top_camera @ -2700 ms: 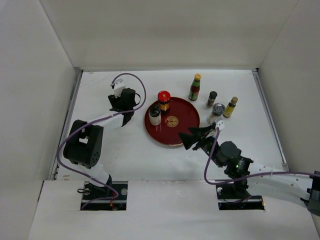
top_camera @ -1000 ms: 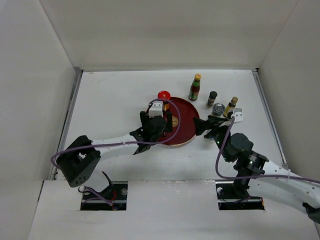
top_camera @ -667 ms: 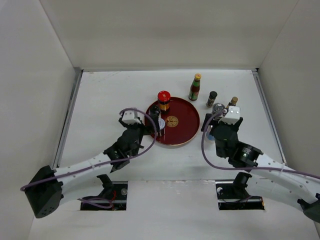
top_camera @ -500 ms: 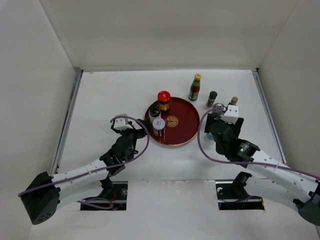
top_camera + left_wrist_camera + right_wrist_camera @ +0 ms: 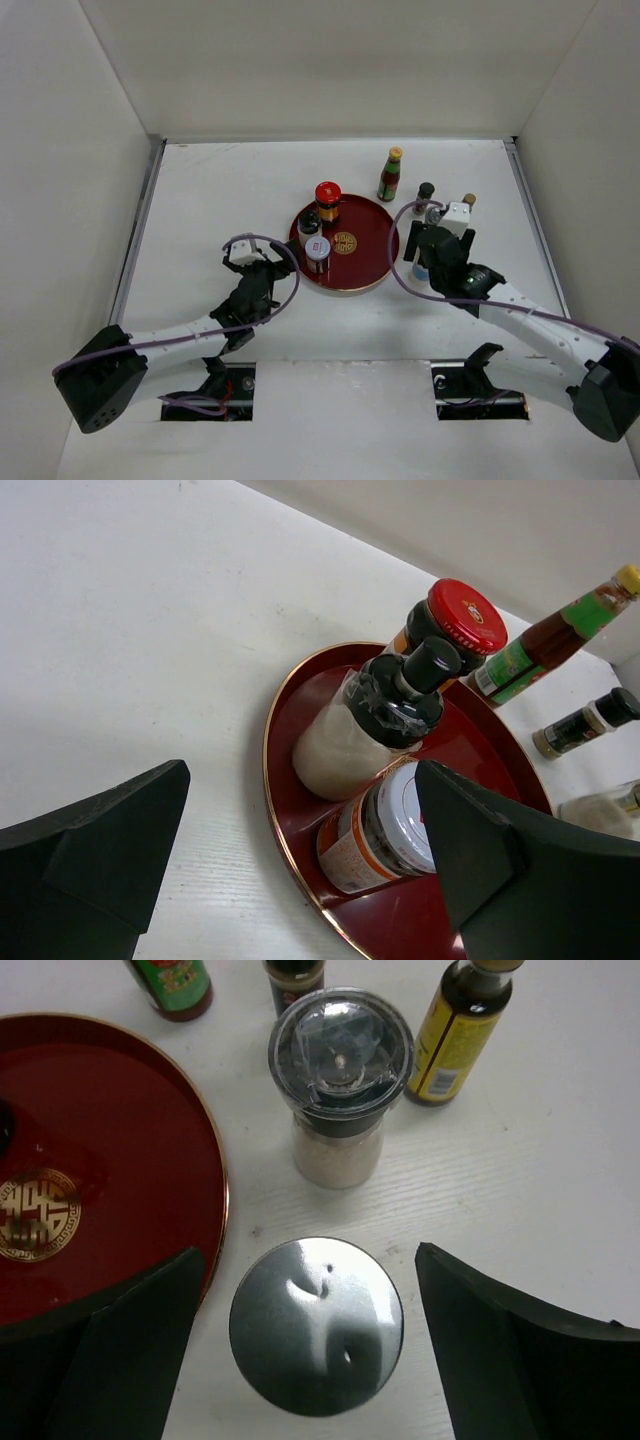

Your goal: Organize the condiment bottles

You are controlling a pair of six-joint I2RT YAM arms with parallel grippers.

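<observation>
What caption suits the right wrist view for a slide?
Open right pincer framing a silver-capped bottle beside the red tray, grinder just beyond.

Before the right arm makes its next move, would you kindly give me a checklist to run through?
1. Right gripper open: ok.
2. Small jar with a silver metal lid sits between its fingers: ok.
3. Glass grinder with a clear plastic top stands apart from those fingers: ok.
4. Left gripper open, holding nothing: ok.
5. Round red lacquer tray has bare floor left: ok.
6. Finger depth around the jar: cannot tell.
</observation>
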